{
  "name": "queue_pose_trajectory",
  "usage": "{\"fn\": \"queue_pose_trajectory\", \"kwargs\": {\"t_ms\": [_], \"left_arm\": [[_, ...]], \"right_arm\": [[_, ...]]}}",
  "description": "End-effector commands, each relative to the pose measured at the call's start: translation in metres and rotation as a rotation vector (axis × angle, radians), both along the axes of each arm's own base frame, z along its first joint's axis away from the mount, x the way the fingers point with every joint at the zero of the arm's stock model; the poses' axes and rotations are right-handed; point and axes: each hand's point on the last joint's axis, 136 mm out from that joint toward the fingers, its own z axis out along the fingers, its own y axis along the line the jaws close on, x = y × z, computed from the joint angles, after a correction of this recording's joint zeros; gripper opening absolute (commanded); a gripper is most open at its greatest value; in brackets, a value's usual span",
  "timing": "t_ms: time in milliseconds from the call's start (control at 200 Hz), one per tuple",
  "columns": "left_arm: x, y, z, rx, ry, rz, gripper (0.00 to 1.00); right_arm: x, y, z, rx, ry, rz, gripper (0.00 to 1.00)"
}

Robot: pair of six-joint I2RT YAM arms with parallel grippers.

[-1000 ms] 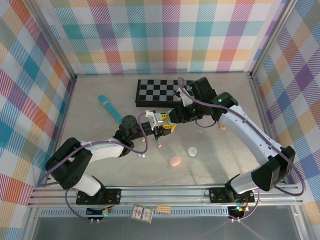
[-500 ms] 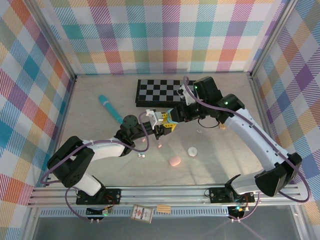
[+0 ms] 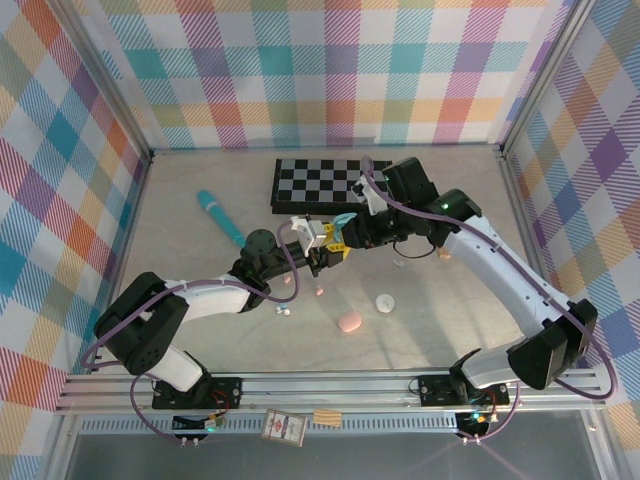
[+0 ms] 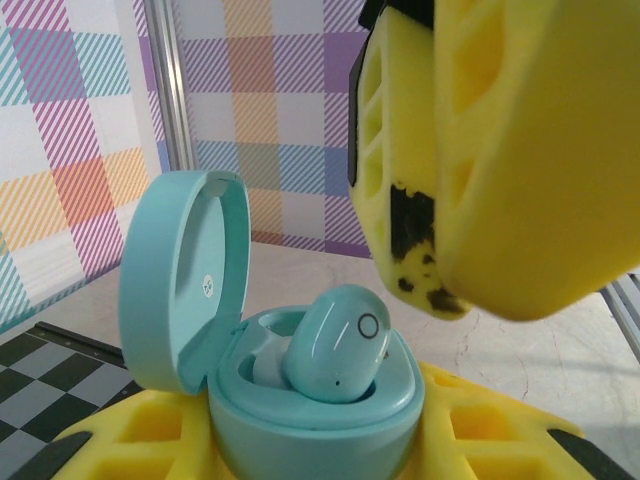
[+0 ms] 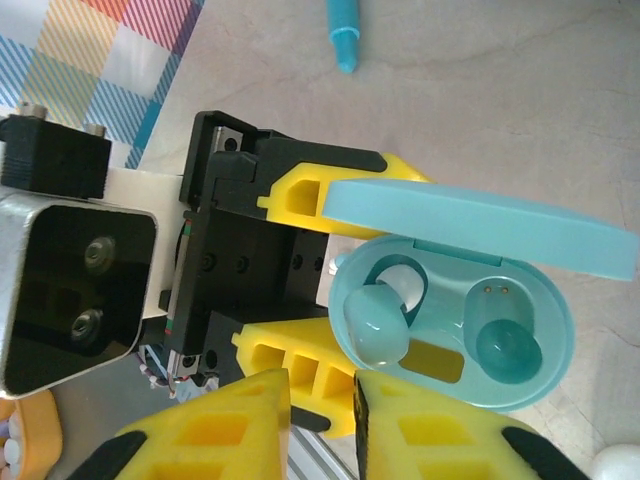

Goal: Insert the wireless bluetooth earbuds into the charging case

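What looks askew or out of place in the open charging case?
The teal earbud sits tilted in the charging case, and looks to ride above its well rather than lie flush. The neighbouring well is empty.

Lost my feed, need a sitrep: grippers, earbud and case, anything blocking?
Left gripper shut on open charging case. Right gripper partly open, empty, close above it. One teal earbud in a socket, sitting proud; other socket empty. Nothing else blocking.

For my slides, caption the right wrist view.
Left tool grips the open teal charging case; one earbud inside, the other well empty.
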Motion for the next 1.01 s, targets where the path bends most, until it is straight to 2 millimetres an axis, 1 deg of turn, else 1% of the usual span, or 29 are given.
{"fn": "queue_pose_trajectory", "kwargs": {"t_ms": [0,255,475,680,855,1000], "left_arm": [[-0.003,0.001,0.026,-0.049,-0.061,-0.011,0.26],[-0.007,0.0,0.026,-0.052,-0.064,-0.032,0.26],[-0.009,0.0,0.028,-0.059,-0.07,-0.046,0.26],[-0.01,0.0,0.03,-0.062,-0.075,-0.044,0.26],[-0.008,0.002,0.03,-0.063,-0.074,-0.026,0.26],[-0.006,0.001,0.029,-0.061,-0.072,-0.025,0.26]], "right_arm": [[0.008,0.001,-0.003,0.0,-0.003,-0.02,0.22],[0.022,-0.003,-0.002,-0.029,-0.051,-0.077,0.16],[0.027,-0.003,-0.004,-0.035,-0.049,-0.091,0.16],[0.035,-0.011,-0.004,-0.075,-0.069,-0.151,0.16],[0.033,-0.012,-0.003,-0.076,-0.06,-0.152,0.17],[0.028,-0.008,0.002,-0.038,-0.055,-0.133,0.22]]}}
